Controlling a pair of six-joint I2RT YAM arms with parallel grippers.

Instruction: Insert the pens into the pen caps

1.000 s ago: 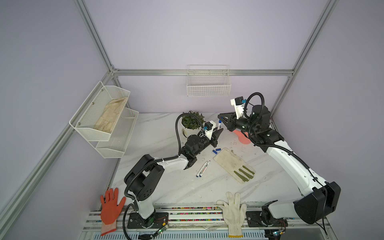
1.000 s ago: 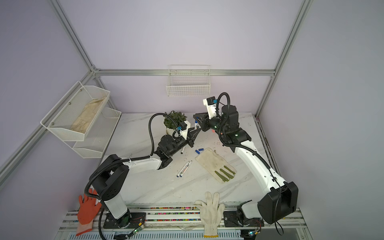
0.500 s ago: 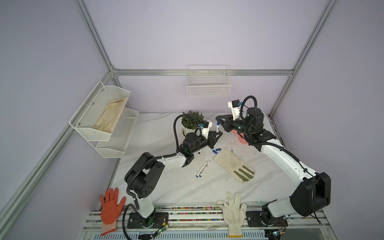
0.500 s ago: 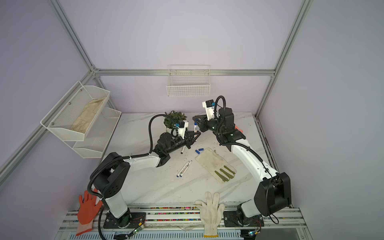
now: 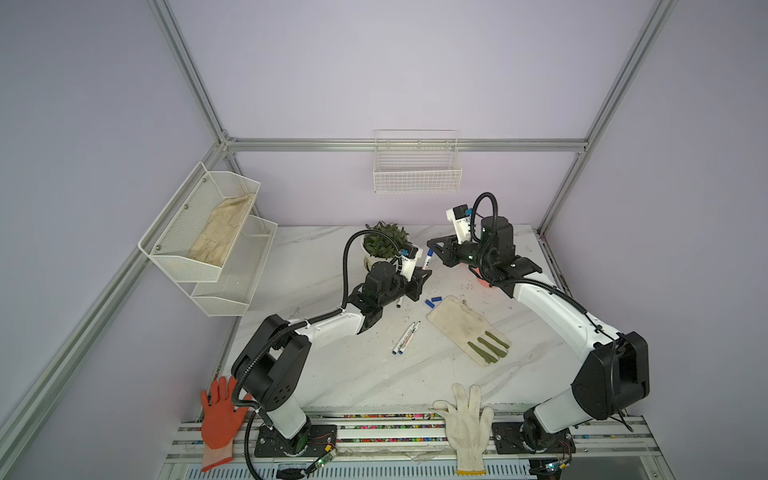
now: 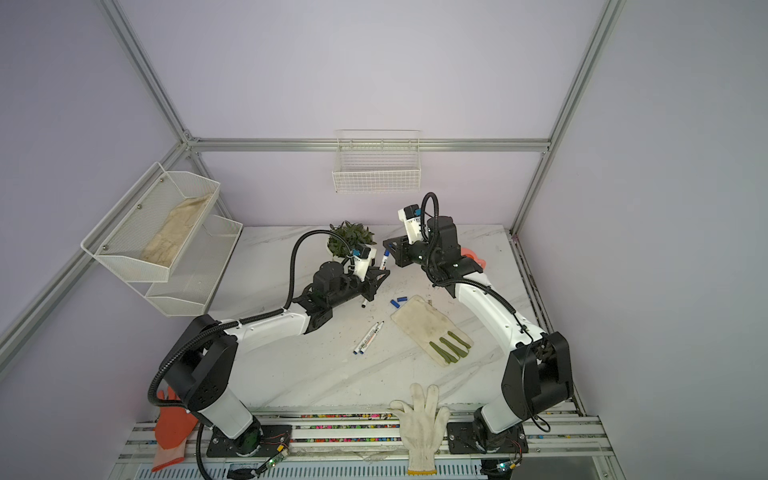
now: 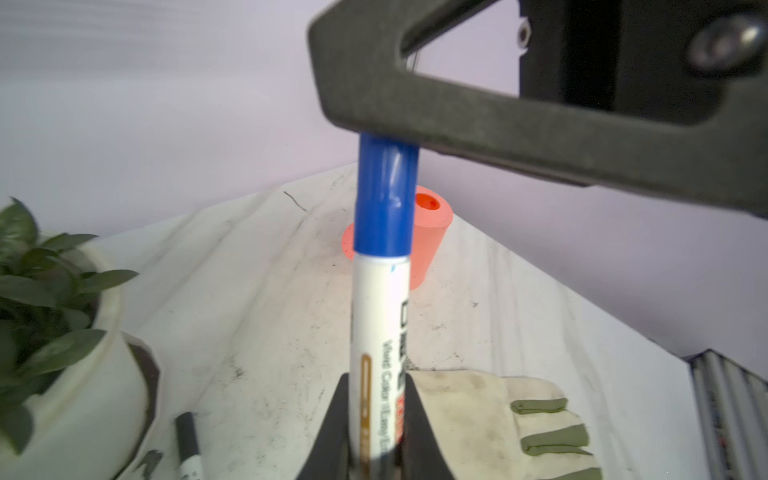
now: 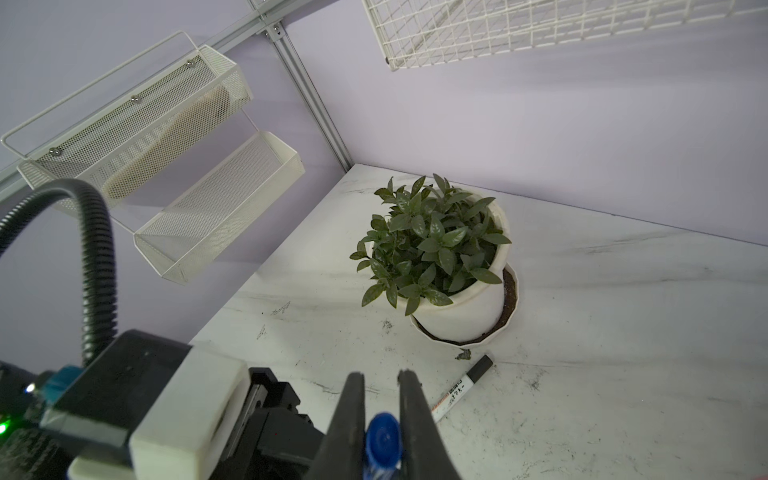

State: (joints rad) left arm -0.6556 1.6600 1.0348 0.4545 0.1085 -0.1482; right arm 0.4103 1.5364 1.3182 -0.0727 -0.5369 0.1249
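Note:
My left gripper (image 7: 376,415) is shut on the barrel of a white pen (image 7: 378,332), which stands nearly upright above the table (image 5: 427,262). A blue pen cap (image 7: 384,199) sits on the pen's upper end. My right gripper (image 8: 382,376) is shut on that cap (image 8: 382,440), coming from the right (image 5: 432,248). Two more pens (image 5: 406,337) lie side by side mid-table. Two blue caps (image 5: 432,301) lie beside a glove. A pen with a black end (image 8: 461,390) lies near the plant pot.
A potted plant (image 5: 384,241) stands just behind the left gripper. A pale glove with green fingers (image 5: 465,328) lies right of the loose pens, and an orange cone (image 7: 430,232) is under the right arm. White (image 5: 467,419) and orange (image 5: 220,411) gloves hang on the front rail.
My right gripper has moved left and down with the blue cap, which now meets the pen's upper end. The left gripper has shifted slightly left with the pen.

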